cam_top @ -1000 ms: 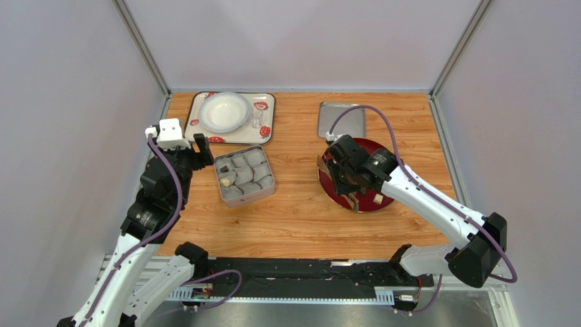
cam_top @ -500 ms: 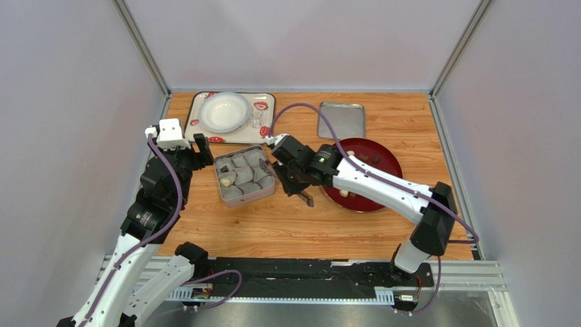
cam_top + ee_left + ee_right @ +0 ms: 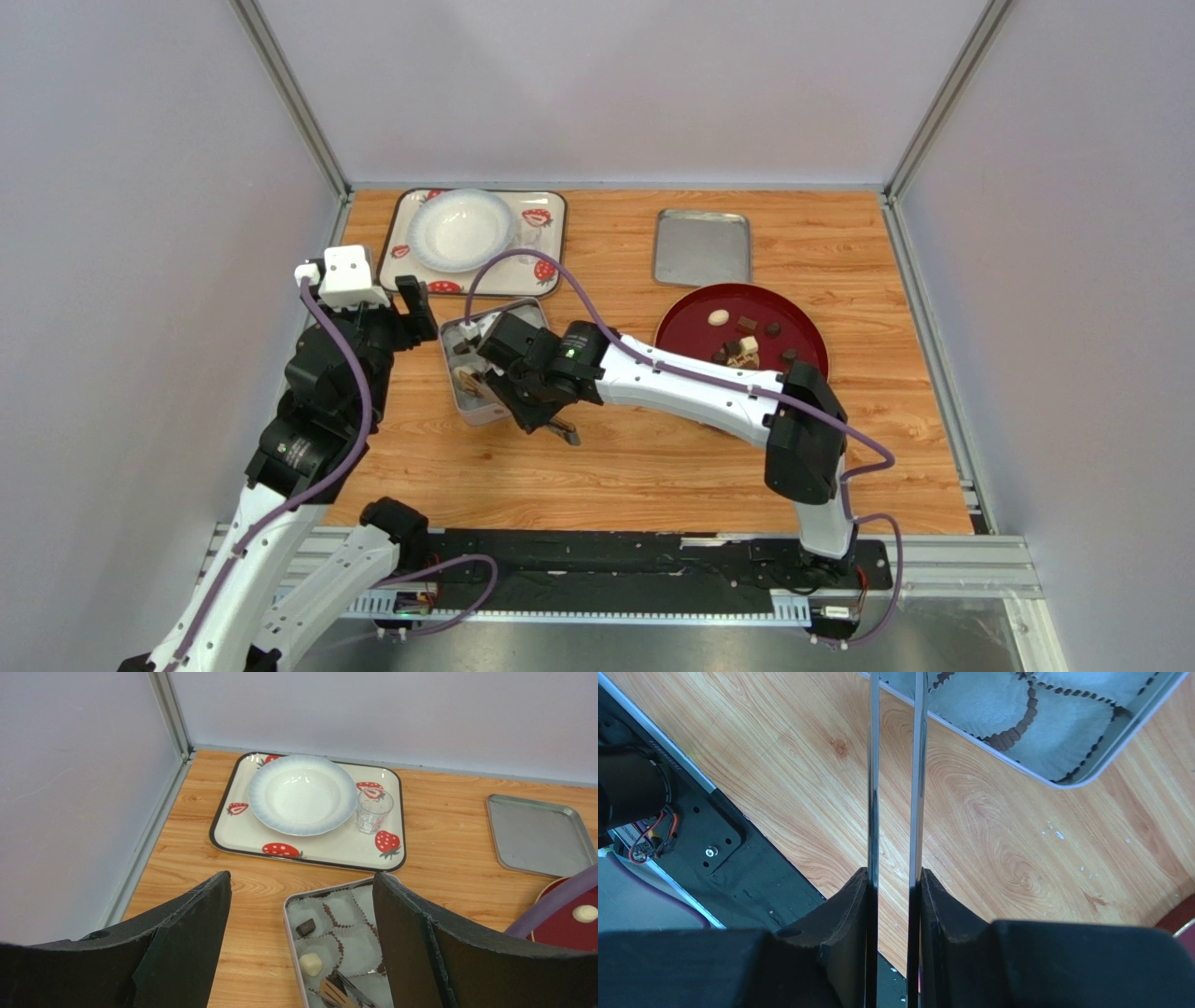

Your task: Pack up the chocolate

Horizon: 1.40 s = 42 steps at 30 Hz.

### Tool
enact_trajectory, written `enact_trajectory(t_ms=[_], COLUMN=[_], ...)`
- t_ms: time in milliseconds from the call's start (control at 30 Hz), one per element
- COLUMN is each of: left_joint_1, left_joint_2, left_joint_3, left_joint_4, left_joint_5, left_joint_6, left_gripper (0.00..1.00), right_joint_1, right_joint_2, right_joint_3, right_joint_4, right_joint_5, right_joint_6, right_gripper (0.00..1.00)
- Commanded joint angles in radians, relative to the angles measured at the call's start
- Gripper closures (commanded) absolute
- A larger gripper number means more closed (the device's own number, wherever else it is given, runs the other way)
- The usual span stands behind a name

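The silver tin (image 3: 453, 361) lined with grey paper cups holds a dark brown chocolate (image 3: 305, 927) and a cream-white one (image 3: 311, 964). My right gripper (image 3: 516, 384) is over the tin, shut on metal tongs (image 3: 873, 777). The tong tips (image 3: 337, 992) reach into the tin near the white piece. Something dark shows at the tips; I cannot tell if it is gripped. More chocolate (image 3: 739, 346) lies on the red plate (image 3: 685, 319). My left gripper (image 3: 411, 311) is open and empty just left of the tin, its fingers (image 3: 196, 917) apart.
A strawberry-print tray (image 3: 544, 275) at the back left carries a white bowl (image 3: 460, 228) and a small glass (image 3: 526, 249). A flat silver lid (image 3: 703, 247) lies behind the red plate. The right arm spans the table's middle.
My right arm has swung left with the tongs, from the red plate across the table to over the tin. The left arm has not moved.
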Motion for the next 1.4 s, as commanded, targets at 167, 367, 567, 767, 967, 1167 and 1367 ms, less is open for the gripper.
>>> enact_trajectory(t_ms=[167, 367, 567, 767, 967, 1167, 1367], left_joint_1=[0.006, 0.006, 0.006, 0.006, 0.006, 0.006, 0.006], left_joint_2=[-0.008, -0.004, -0.002, -0.002, -0.002, -0.004, -0.002], left_joint_3=[0.004, 0.004, 0.004, 0.003, 0.004, 0.004, 0.003], left_joint_4=[0.014, 0.017, 0.015, 0.017, 0.015, 0.015, 0.017], left_joint_5=[0.001, 0.004, 0.004, 0.002, -0.001, -0.003, -0.003], left_joint_6=[-0.006, -0.004, -0.006, -0.004, -0.004, -0.001, -0.003], left_gripper=[0.18, 0.18, 0.18, 0.18, 0.18, 0.18, 0.18], right_joint_1=[0.004, 0.013, 0.016, 0.017, 0.019, 0.019, 0.013], right_joint_2=[0.050, 0.042, 0.034, 0.025, -0.004, -0.075, -0.162], right_joint_3=[0.053, 0.031, 0.022, 0.022, 0.024, 0.031, -0.024], right_joint_4=[0.028, 0.023, 0.023, 0.025, 0.033, 0.039, 0.031], right_joint_5=[-0.040, -0.044, -0.043, -0.038, -0.031, 0.003, 0.101], right_joint_6=[-0.017, -0.010, -0.009, -0.007, -0.007, -0.006, 0.006], right_gripper=[0.72, 0.66, 0.62, 0.60, 0.60, 0.64, 0.66])
